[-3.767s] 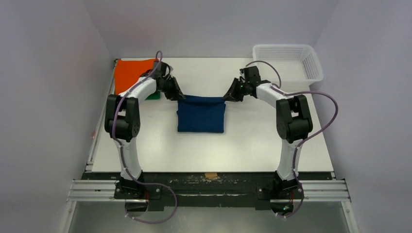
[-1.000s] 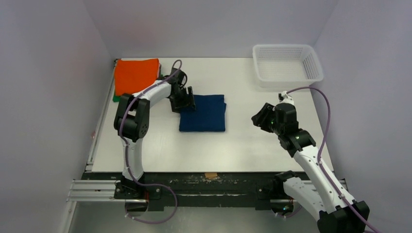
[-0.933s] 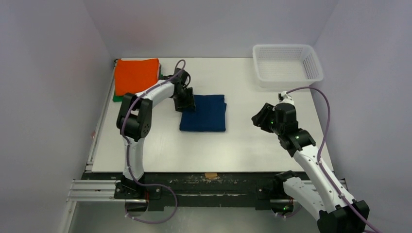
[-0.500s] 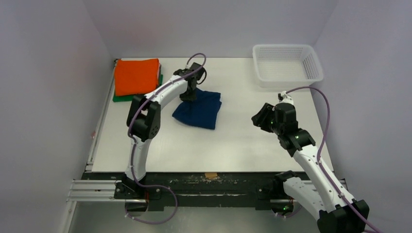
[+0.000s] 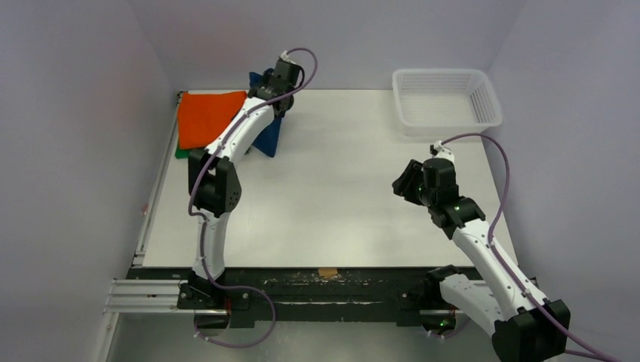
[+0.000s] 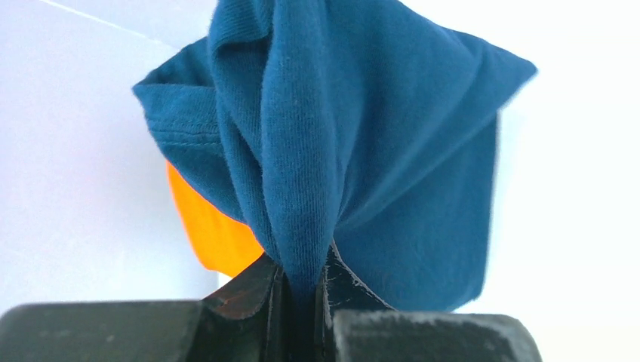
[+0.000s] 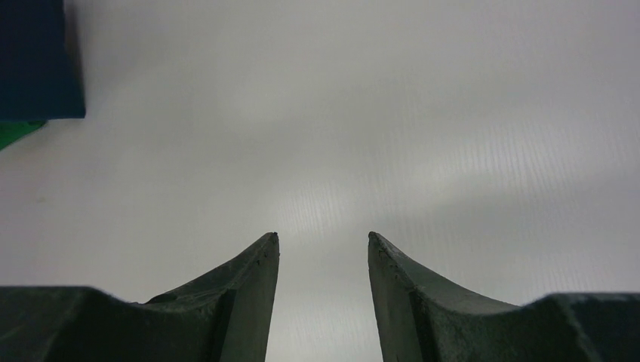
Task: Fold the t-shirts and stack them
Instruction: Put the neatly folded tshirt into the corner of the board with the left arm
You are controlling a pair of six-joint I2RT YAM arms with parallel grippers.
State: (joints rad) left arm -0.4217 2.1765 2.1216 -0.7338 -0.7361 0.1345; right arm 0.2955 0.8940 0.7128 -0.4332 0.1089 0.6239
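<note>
My left gripper (image 5: 275, 89) is shut on the folded navy t-shirt (image 5: 269, 138) and holds it in the air at the back of the table, just right of the stack. The shirt hangs bunched from the jaws in the left wrist view (image 6: 362, 151), where the gripper (image 6: 302, 275) pinches a thick fold. The folded orange t-shirt (image 5: 207, 117) lies on the green one (image 5: 181, 153) at the back left; orange also shows behind the navy cloth (image 6: 207, 234). My right gripper (image 5: 404, 183) is open and empty above bare table (image 7: 323, 240).
A white mesh basket (image 5: 445, 98) stands at the back right corner. The right wrist view shows a navy corner (image 7: 38, 60) and a green sliver (image 7: 15, 132) at its far left. The enclosure walls stand close around the table (image 5: 340, 211).
My left gripper has lifted the navy t-shirt off the middle of the table and carried it back and left, beside the orange stack. The right arm has moved up and out to the right.
</note>
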